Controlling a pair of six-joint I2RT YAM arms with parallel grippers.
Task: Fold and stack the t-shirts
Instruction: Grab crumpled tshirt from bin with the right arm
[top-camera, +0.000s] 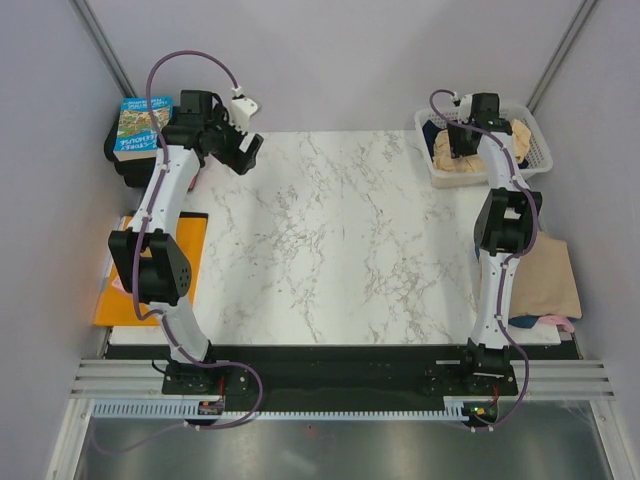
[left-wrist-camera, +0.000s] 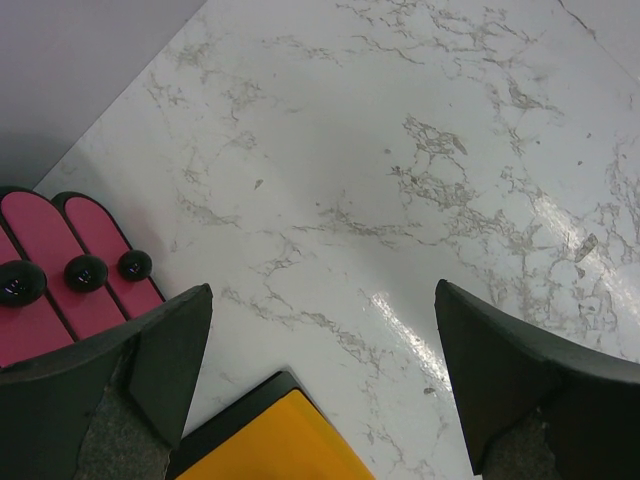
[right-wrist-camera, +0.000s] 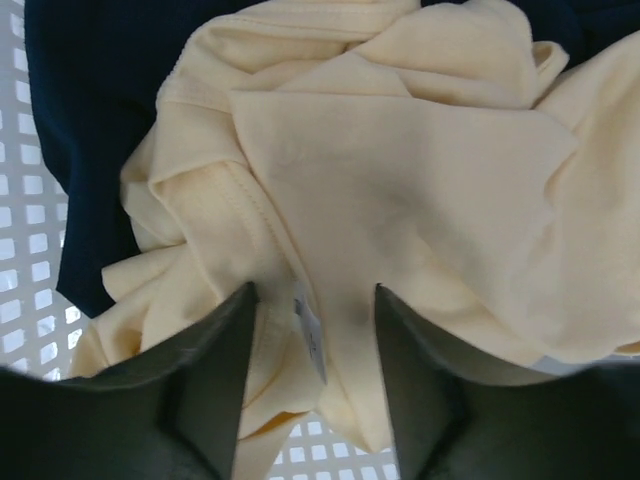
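A crumpled pale yellow t-shirt (right-wrist-camera: 400, 170) lies in the white lattice basket (top-camera: 537, 140) at the table's far right, on top of a dark navy t-shirt (right-wrist-camera: 90, 100). My right gripper (right-wrist-camera: 315, 290) is down in the basket (right-wrist-camera: 20, 230). Its jaws stand part-way apart, straddling a fold of the yellow shirt that carries a small white label. In the top view this gripper (top-camera: 462, 140) hangs over the yellow cloth (top-camera: 455, 168). A tan t-shirt (top-camera: 548, 275) lies at the table's right edge, with a bit of pink cloth (top-camera: 560, 320) below it. My left gripper (left-wrist-camera: 322, 290) is open over bare marble.
An orange sheet (top-camera: 150, 290) lies at the table's left edge, its corner showing in the left wrist view (left-wrist-camera: 290, 440). A book (top-camera: 140, 125) sits on a black box at the far left. A pink ribbed object with black knobs (left-wrist-camera: 60, 250) is beside the left fingers.
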